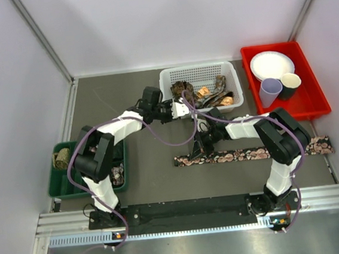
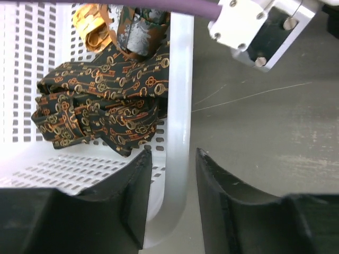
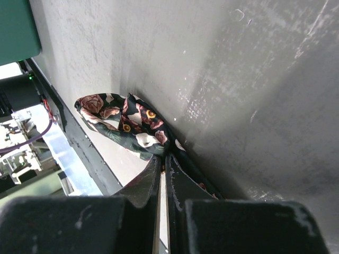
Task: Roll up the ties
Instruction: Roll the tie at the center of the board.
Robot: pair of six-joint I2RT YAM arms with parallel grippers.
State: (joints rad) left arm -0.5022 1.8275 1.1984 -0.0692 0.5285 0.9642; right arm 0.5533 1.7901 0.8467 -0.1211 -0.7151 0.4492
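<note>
Item, partly hidden from you: the floral tie (image 1: 262,152), a long flat fabric strip on the grey table (image 1: 150,177) in front of the white plastic mesh basket (image 1: 197,73), has one end folded into a soft loop, clamped between the tightly closed right fingers (image 3: 143,190). The left fingers (image 2: 132,201) stand apart astride the basket's smooth corner rim, one inside and one outside. Inside lies a crumpled dark tie with orange key print (image 2: 100,106); further ties beyond it are cut off.

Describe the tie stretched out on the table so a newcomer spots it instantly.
Start at the white mesh basket at the back of the grey table. Just in front of it, one tie lies stretched in a long strip. Unlike the ties heaped in the basket or the coils in the green bin, it is unrolled, dark with pink flowers, and pinched by the right gripper.
</note>
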